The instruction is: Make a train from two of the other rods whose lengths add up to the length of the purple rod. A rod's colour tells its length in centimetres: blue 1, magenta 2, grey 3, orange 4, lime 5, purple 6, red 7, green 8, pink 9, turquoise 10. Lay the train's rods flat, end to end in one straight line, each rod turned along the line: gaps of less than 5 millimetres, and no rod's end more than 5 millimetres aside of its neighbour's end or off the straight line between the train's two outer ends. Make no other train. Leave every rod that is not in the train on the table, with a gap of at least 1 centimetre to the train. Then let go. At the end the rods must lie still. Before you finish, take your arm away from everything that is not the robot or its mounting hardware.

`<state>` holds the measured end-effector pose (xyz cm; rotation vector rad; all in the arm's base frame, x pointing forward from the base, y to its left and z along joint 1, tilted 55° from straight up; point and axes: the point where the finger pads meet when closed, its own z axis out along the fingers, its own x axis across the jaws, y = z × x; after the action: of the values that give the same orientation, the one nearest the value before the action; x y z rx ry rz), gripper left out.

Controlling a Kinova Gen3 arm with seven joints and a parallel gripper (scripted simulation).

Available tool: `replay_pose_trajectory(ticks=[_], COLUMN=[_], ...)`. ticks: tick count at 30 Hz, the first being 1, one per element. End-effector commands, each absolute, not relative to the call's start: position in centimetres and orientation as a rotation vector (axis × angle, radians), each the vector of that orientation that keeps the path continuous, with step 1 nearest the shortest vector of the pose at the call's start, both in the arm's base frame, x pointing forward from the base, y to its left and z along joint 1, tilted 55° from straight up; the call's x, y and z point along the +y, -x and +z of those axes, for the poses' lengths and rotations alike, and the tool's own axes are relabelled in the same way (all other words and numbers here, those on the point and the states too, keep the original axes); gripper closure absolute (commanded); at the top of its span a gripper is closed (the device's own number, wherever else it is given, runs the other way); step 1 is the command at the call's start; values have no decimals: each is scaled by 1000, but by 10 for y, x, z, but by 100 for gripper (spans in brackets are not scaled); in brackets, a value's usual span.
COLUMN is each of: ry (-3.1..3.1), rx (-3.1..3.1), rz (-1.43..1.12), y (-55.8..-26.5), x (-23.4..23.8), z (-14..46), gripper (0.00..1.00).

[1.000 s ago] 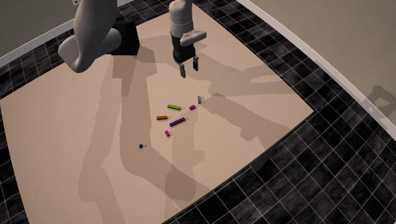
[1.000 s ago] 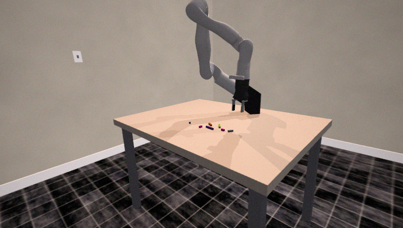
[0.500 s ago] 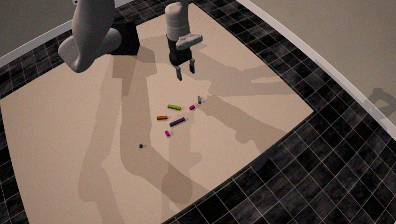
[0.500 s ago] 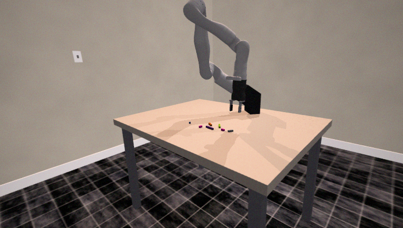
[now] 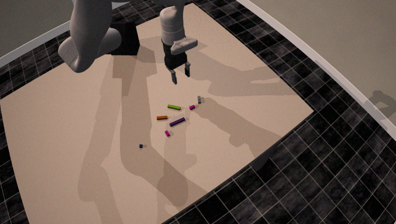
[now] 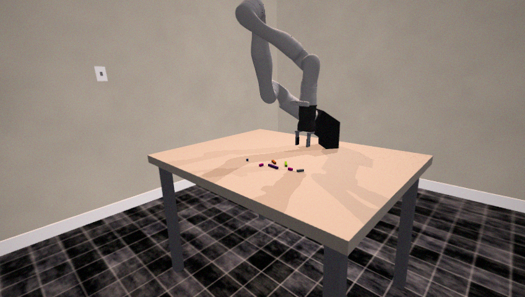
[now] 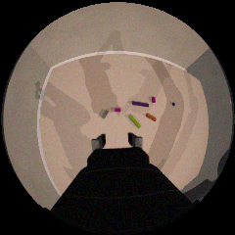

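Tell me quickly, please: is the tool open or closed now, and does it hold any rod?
Tool: open, holding nothing; it hangs above the table, apart from every rod.
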<state>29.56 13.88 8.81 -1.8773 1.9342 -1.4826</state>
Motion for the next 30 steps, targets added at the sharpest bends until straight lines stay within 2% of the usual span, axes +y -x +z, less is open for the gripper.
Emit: replay_pose_trajectory(ticks=[1,2,30], ry=[1862,1867,1858], rx=[1944,1949,1978], rz=[-1467,-1466,-1442], y=[-296,-295,-292], x=[140,127,101], z=[88,93,103], gripper=[0,0,0])
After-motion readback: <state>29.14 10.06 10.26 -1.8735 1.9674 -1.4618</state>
